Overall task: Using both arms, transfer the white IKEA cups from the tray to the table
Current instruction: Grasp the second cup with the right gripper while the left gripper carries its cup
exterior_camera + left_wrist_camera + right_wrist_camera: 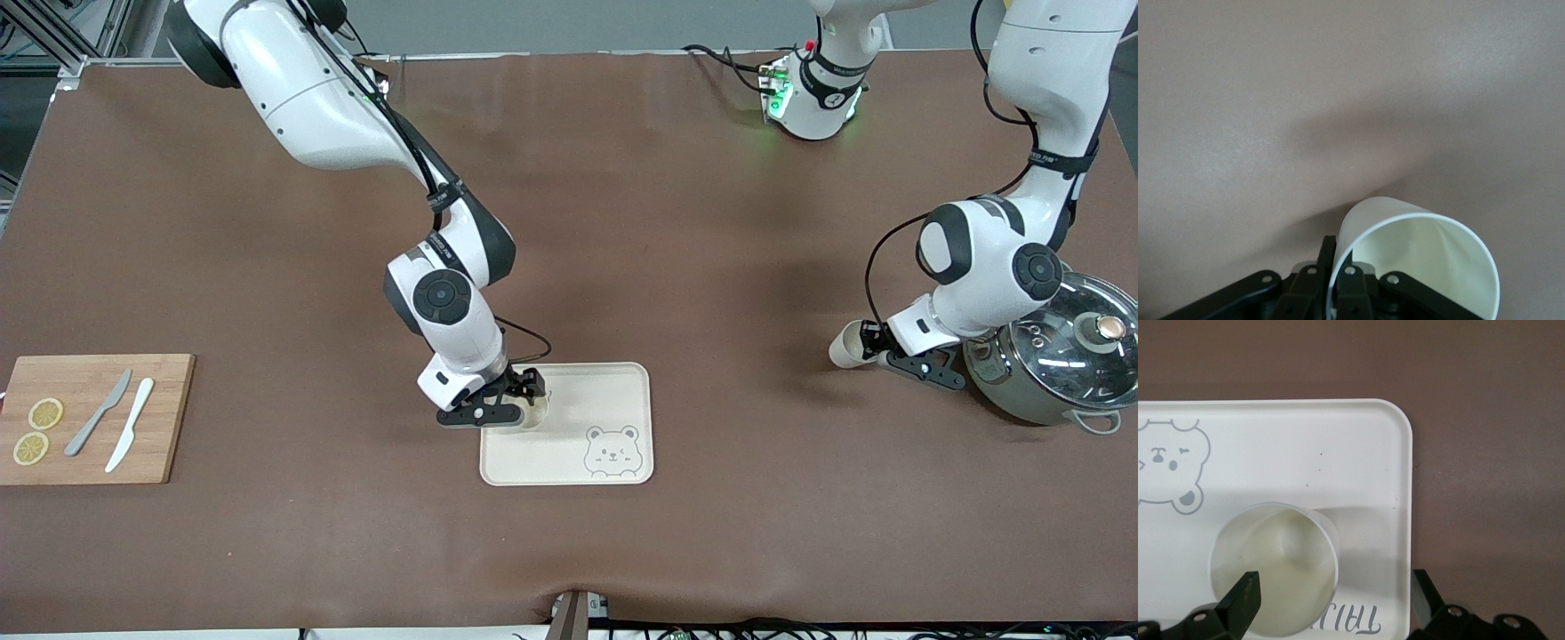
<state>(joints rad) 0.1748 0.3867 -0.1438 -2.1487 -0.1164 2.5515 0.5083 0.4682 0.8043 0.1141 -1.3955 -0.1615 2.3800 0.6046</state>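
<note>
One white cup (536,414) stands upright on the cream bear tray (613,391), in the corner toward the right arm's end. My right gripper (523,396) is just above it, open; in the right wrist view one fingertip (1245,593) is over the cup's (1275,563) mouth and the other is past the tray's (1358,453) edge, so the right gripper (1335,597) straddles the cup's wall. My left gripper (876,347) is shut on the rim wall of the second white cup (845,347), held roughly upright just over the table beside the pot. The left wrist view shows this cup (1431,267) pinched in the left gripper (1337,263).
A grey-green pot with a glass lid (1058,356) stands close by the left gripper, at the left arm's end. A wooden cutting board (89,418) with two knives and two lemon slices lies at the right arm's end. A bear drawing (612,451) marks the tray's near corner.
</note>
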